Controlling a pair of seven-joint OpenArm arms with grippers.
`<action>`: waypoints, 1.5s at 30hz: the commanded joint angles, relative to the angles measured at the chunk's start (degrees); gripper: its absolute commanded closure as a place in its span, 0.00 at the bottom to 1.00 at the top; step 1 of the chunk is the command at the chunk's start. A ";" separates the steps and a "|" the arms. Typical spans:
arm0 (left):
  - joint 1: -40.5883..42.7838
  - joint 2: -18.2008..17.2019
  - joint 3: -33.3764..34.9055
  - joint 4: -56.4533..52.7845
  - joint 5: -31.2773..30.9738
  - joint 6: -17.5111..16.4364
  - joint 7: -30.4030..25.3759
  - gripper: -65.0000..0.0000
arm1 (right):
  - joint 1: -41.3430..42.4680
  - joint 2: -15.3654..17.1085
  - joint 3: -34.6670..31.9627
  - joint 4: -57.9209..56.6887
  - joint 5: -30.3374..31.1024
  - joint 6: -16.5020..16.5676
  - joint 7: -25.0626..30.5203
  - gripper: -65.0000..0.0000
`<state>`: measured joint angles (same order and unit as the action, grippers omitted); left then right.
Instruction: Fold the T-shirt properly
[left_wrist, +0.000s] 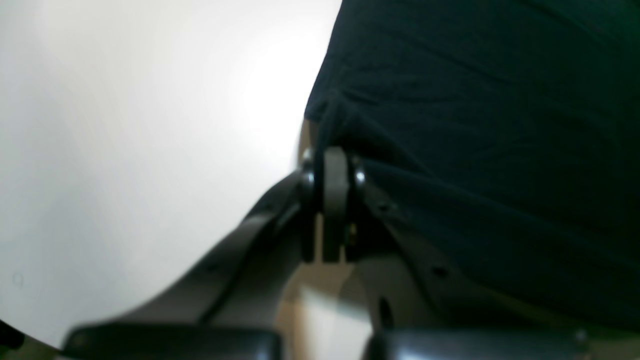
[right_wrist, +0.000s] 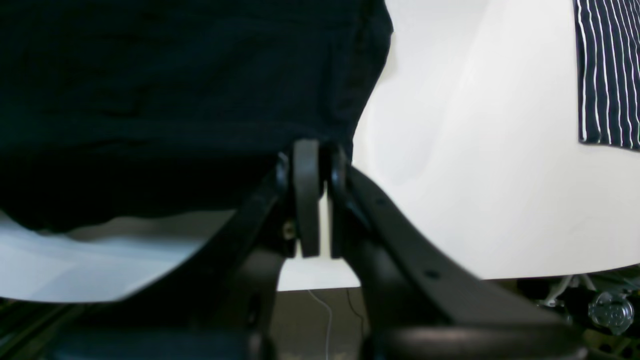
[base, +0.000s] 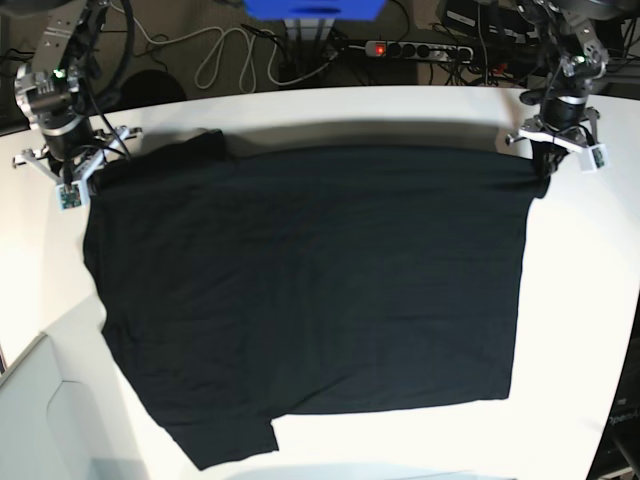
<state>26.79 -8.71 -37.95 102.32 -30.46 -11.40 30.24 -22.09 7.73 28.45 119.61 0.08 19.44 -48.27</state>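
Right now I see my left gripper (left_wrist: 332, 165) pinched tight on the edge of the T-shirt (base: 310, 300), its jaws pressed together with a fold of black cloth caught at the tips. My right gripper (right_wrist: 312, 160) is clamped the same way on another corner, dark fabric bunched just above its closed jaws. From the base view, the left gripper (base: 545, 170) sits at the shirt's far corner on that view's right, and the right gripper (base: 85, 170) holds the far corner on the view's left, near a sleeve. Between them the top edge runs fairly straight above the white table (base: 580, 320). The shirt's far edge is held up and only its nearer part lies on the table, plain black side up, with soft wrinkles across the body; one sleeve juts out near the right gripper and another pokes out at the near edge. Its lower side slants toward the front of the table. Beyond the right gripper, a dark striped cloth (right_wrist: 607, 70) rests on the table, well apart from the shirt
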 joint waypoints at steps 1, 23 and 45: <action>-0.90 -0.74 -0.16 0.67 -0.36 0.01 -1.45 1.00 | 0.86 0.67 0.34 0.87 0.14 0.65 1.19 1.00; -6.35 -0.48 0.02 0.58 -0.27 0.10 -1.36 1.00 | 6.22 3.04 0.34 -0.97 0.23 0.65 -7.42 1.00; -4.59 0.75 0.02 0.58 -0.36 0.10 -1.36 1.00 | -2.57 -3.29 0.34 0.17 0.32 9.09 -10.15 0.37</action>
<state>22.24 -7.40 -37.69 102.00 -30.24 -11.18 30.24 -24.53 3.73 28.53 118.72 0.27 27.16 -59.18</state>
